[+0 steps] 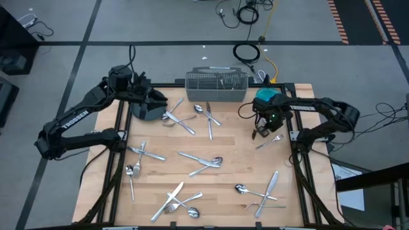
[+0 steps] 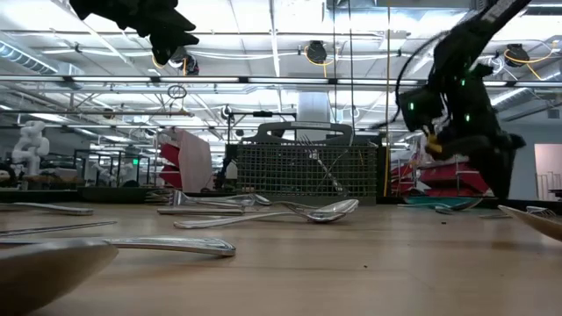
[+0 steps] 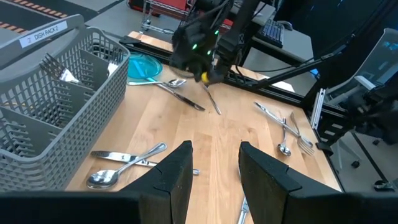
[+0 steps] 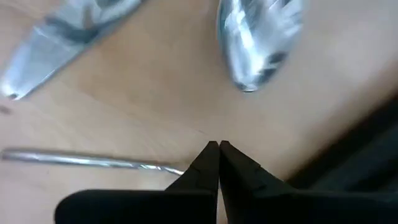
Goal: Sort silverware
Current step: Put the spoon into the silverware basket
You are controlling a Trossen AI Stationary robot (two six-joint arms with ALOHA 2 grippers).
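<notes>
Silver-coloured silverware lies scattered over the wooden table — roughly twenty pieces in all, though overlaps make an exact count by kind impossible. From above, one cluster of three sits by the dark plate, left of the grey mesh caddy's front, with a spoon and a knife beside it. A crossed pair and a spoon with a fork lie along the left side. Three pieces, one a spoon, cross at the centre. About four lie at the near edge, and a spoon, a knife and a fork lie at the near right corner. At least one fork stands inside the caddy, its tines visible in the left wrist view.

One fork lies near the table's right edge, and the right gripper is down at its handle end. The right wrist view shows its two dark fingers pressed together with no gap, their tips meeting at the end of a thin metal handle; whether the handle is actually pinched cannot be told. A spoon bowl and a flat blade lie just beyond on the wood. A teal dish sits at the far right of the table.

One other arm waits — the left gripper hovers above the far left corner over a dark round plate, fingers apart and holding nothing.
</notes>
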